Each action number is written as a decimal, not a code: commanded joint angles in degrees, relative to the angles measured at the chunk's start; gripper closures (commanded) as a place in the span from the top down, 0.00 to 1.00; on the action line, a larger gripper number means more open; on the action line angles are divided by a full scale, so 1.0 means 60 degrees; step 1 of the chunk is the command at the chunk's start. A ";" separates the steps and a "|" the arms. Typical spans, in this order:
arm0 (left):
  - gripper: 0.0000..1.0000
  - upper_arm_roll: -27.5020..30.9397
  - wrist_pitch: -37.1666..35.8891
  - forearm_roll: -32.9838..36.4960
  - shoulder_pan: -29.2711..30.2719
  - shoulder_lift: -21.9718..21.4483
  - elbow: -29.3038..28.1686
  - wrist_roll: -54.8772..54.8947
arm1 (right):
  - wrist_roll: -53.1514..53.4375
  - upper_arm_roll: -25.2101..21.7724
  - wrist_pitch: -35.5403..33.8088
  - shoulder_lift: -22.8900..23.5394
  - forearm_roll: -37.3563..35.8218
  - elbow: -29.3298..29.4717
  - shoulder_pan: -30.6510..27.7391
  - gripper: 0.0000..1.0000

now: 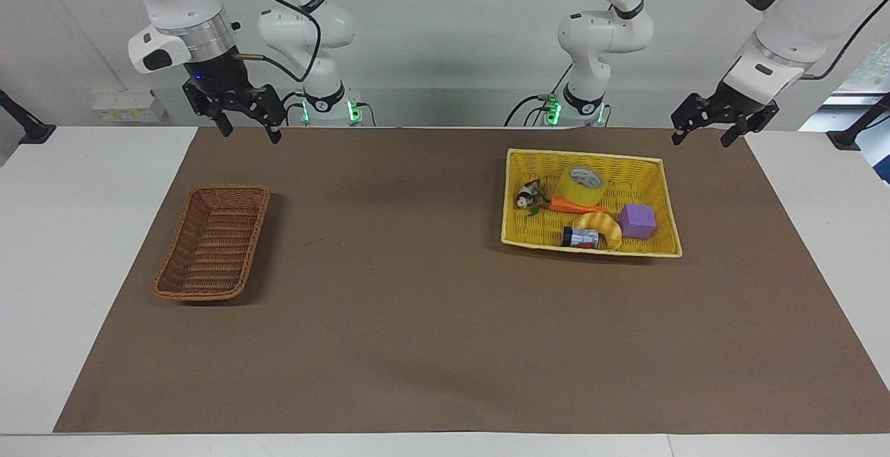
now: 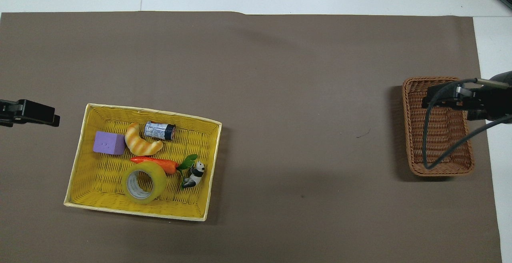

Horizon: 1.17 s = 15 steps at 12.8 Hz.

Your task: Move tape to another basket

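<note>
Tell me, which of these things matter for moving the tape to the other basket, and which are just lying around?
Part of the job:
- tape, in the yellow basket
- brown wicker basket, holding nothing
- left gripper, right gripper, both open and raised

Just lying in the yellow basket:
- purple cube
- carrot
- croissant
- small can
- panda figure

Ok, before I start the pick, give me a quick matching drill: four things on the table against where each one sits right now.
Things:
1. tape
2. purple cube
3. brown wicker basket
4. panda figure

Places:
A. at the right arm's end of the table, with nothing in it
B. in the yellow basket, against the carrot, on the side nearest the robots
C. in the yellow basket, by the carrot's leaves
D. in the yellow basket, beside the croissant

Pairs: 1-B, 2-D, 3-A, 4-C
</note>
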 commanded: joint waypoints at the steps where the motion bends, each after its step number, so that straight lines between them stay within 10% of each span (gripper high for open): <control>1: 1.00 -0.0013 -0.0313 0.0157 0.0005 -0.0202 0.0011 0.0149 | -0.0226 0.0026 -0.0136 -0.0008 0.0091 0.0062 -0.0116 1.00; 15: 1.00 -0.0013 -0.0182 0.0156 -0.0068 -0.0438 -0.0576 0.0047 | -0.0226 0.0026 -0.0136 -0.0008 0.0076 0.0062 -0.0116 1.00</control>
